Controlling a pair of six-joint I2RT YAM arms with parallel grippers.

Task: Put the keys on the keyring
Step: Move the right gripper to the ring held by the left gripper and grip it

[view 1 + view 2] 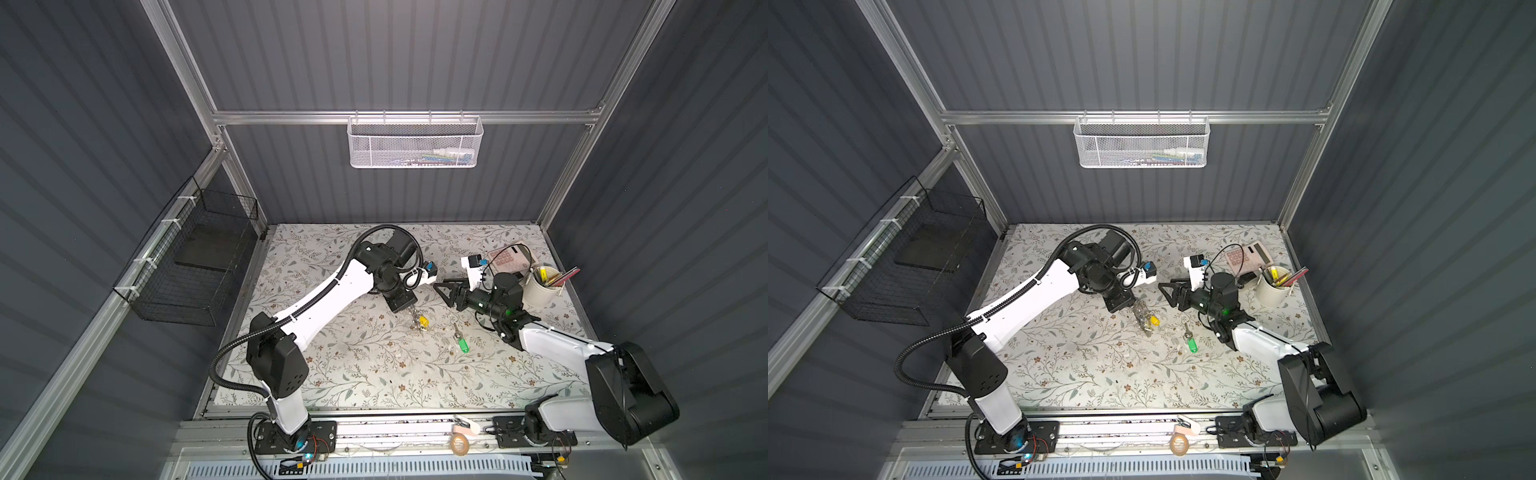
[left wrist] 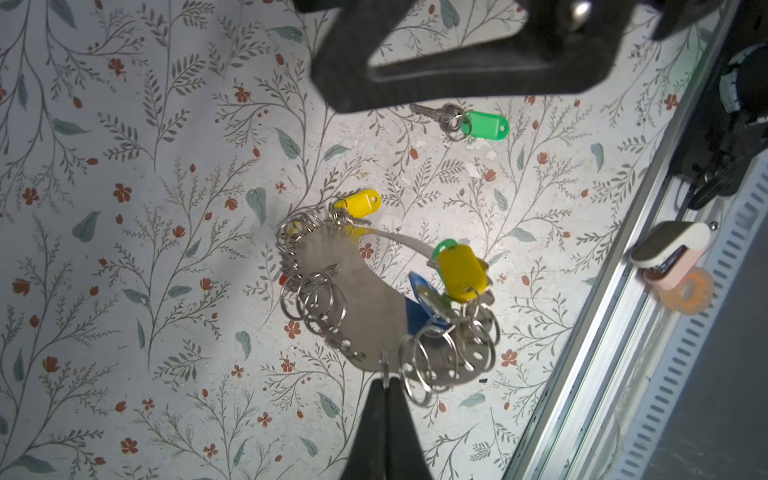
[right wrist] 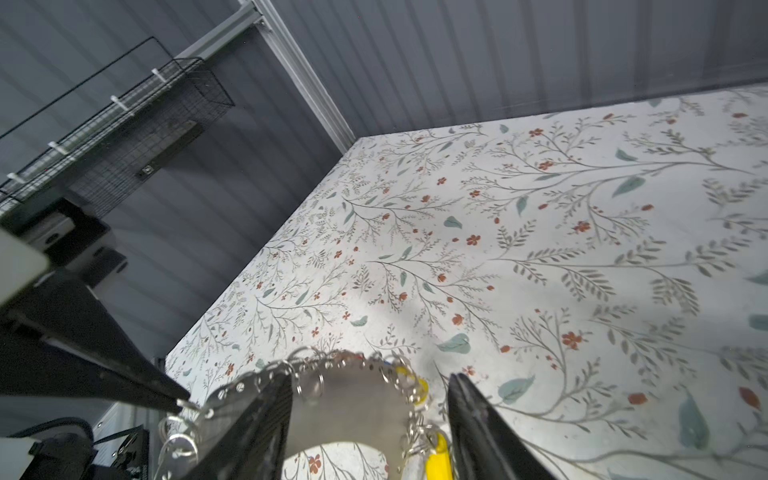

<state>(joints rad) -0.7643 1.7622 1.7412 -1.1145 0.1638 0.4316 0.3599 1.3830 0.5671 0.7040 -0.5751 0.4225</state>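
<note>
In both top views your left pincer (image 1: 409, 311) points down over the middle of the desk (image 1: 353, 374). It is closed on the top edge of the keyring (image 1: 417, 323), which hangs below it with a yellow tag (image 1: 424, 321) showing. The keys (image 1: 462, 341), with their green tag, lie flat on the desk near the keyring but apart from it, toward the right arm. Your right pincer (image 1: 442, 296) hangs level above the desk on the far side of the keys. Its jaws are spread, it holds nothing, and its tips point toward the left pincer.

In the left wrist view the left pincer (image 2: 384, 409) is pinched tight on a small ring at the rim of the keyring (image 2: 361, 307). The keyring is a flat grey crescent strung with many silver rings and with yellow and blue tags. The keys (image 2: 467, 122) lie beyond it, touching only the desk (image 2: 124, 249).

In the right wrist view the right pincer (image 3: 370, 376) stands open, and the keyring (image 3: 349, 399) shows between its two fingers (image 3: 266, 428). From this angle you cannot tell whether either finger touches the metal. The tip of the left pincer (image 3: 180, 402) grips the keyring's edge just beside them.
</note>
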